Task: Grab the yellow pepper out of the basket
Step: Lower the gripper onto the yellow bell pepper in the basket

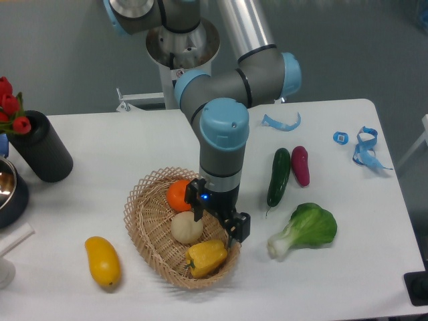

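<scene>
Your arm is reaching down from the base at the top of the view, its silver upper link slanting to a grey elbow with blue caps. From there a short grey link is running left to the blue-capped wrist, which is pointing straight down. The gripper [218,224] is hanging under that wrist, with a small blue light glowing on its black body. Its 2 fingers [239,227] are spread apart, 1 to the upper left and 1 to the lower right, and nothing is sitting between them. The fingertips are pointing downward, tilted slightly toward you.
</scene>
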### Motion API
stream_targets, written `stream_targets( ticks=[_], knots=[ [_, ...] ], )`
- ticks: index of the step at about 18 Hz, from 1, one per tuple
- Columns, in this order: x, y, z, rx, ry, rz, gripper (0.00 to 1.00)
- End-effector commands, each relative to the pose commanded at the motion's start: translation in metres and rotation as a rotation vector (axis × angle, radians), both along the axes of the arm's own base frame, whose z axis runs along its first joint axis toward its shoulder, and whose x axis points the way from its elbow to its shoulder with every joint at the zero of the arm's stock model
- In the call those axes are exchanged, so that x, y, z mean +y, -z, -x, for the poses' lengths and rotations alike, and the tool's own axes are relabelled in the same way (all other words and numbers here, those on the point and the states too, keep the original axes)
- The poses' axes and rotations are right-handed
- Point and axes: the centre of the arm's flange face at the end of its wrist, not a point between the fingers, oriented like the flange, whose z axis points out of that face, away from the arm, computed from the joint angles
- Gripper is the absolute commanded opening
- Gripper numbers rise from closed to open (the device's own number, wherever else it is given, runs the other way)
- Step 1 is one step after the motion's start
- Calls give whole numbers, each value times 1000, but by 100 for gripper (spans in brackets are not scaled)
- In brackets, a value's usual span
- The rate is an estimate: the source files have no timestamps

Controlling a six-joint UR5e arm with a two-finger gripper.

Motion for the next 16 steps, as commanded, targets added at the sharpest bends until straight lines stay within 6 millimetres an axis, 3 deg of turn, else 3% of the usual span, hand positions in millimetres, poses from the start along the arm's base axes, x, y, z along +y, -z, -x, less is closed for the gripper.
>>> stream_targets(
  ticks=[7, 16],
  knots=[
    [8, 33, 1, -36, -6, 32, 100],
    [20, 53, 2, -57, -24, 44, 100]
  ],
)
